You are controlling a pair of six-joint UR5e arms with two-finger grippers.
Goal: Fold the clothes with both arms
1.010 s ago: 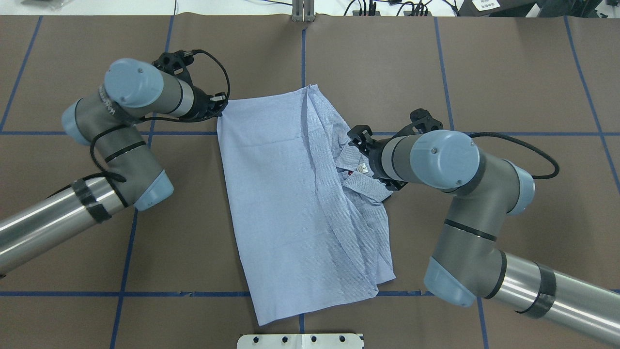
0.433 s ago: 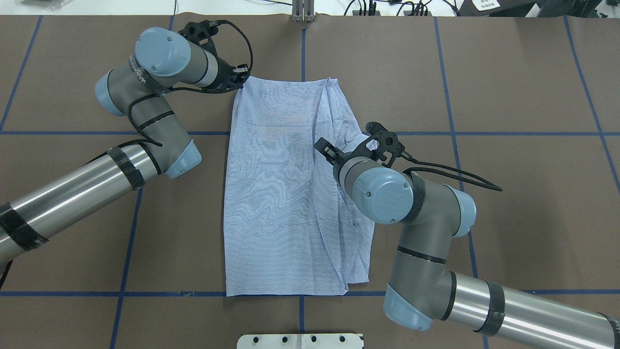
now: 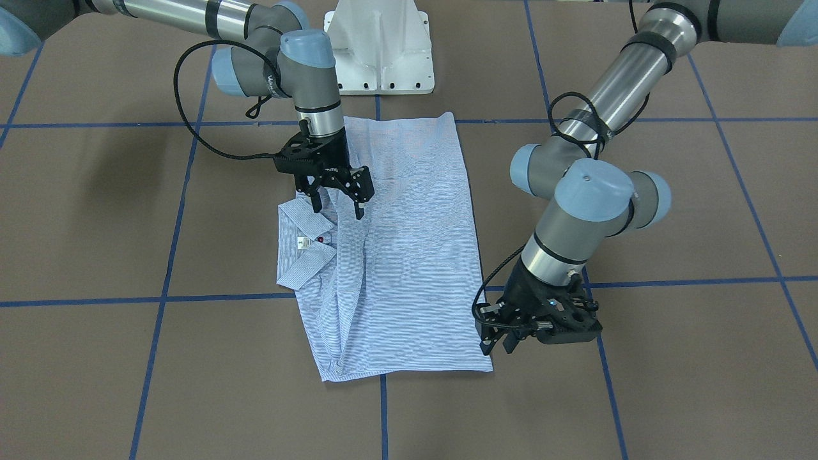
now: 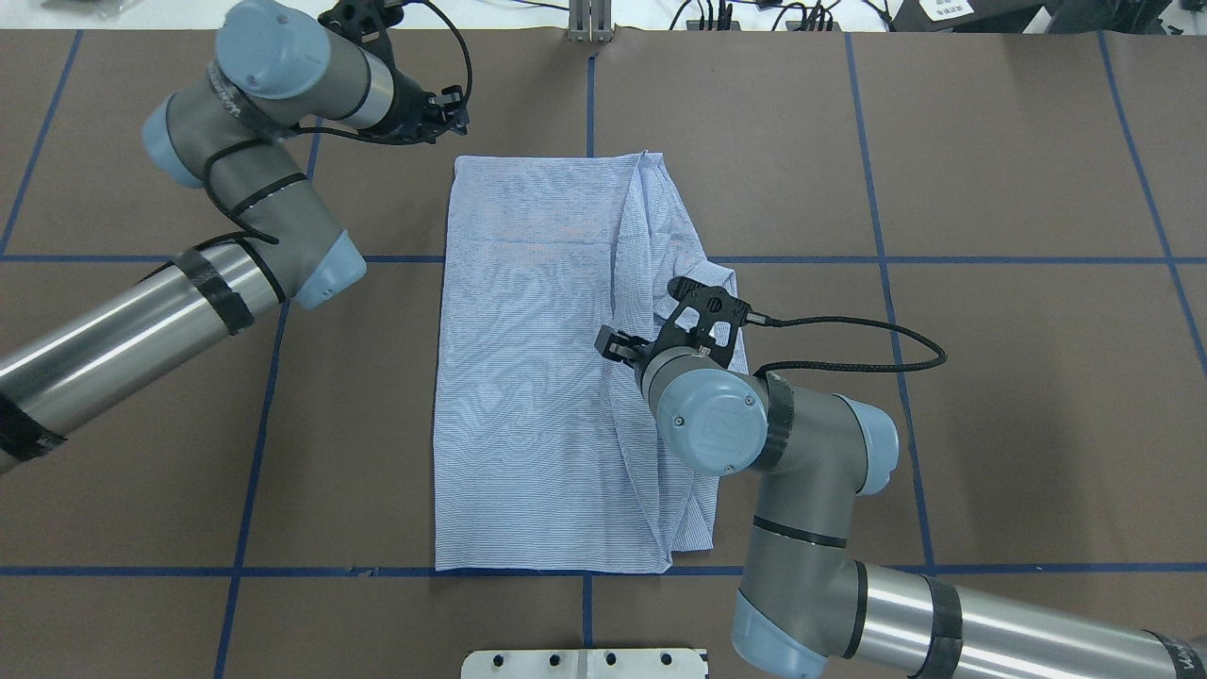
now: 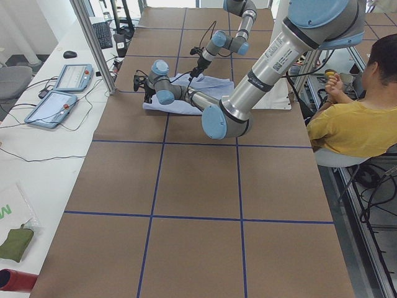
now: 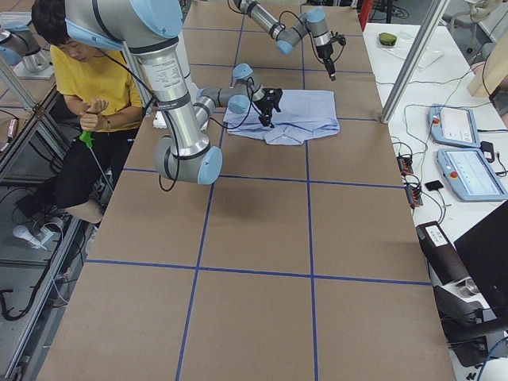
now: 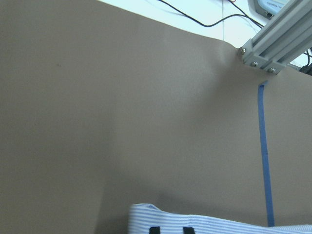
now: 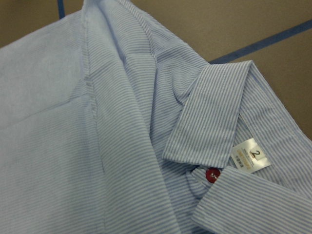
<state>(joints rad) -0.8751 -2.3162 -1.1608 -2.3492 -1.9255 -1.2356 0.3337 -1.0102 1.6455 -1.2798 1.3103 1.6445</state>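
Your shirt (image 4: 528, 377) lies folded on the bench (image 4: 990, 424), collar (image 3: 305, 246) at 3 o'clock from overhead. The right pincer (image 3: 337, 206) gapes wide above it. The left pincer (image 3: 497, 345) hangs parted and empty off the 11 o'clock corner. Grip both layers squarely.

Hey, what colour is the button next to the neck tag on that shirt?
Dark red button, beside the white tag; it shows clearest in the right wrist view.

Robotics lab; two robot arms (image 4: 123, 344) over a brown table (image 4: 1037, 424) gridded with blue tape (image 4: 1037, 258); control tablets (image 5: 73, 77) and keyboard (image 5: 102, 35) on white side bench (image 5: 25, 155); aluminium post (image 5: 93, 43)
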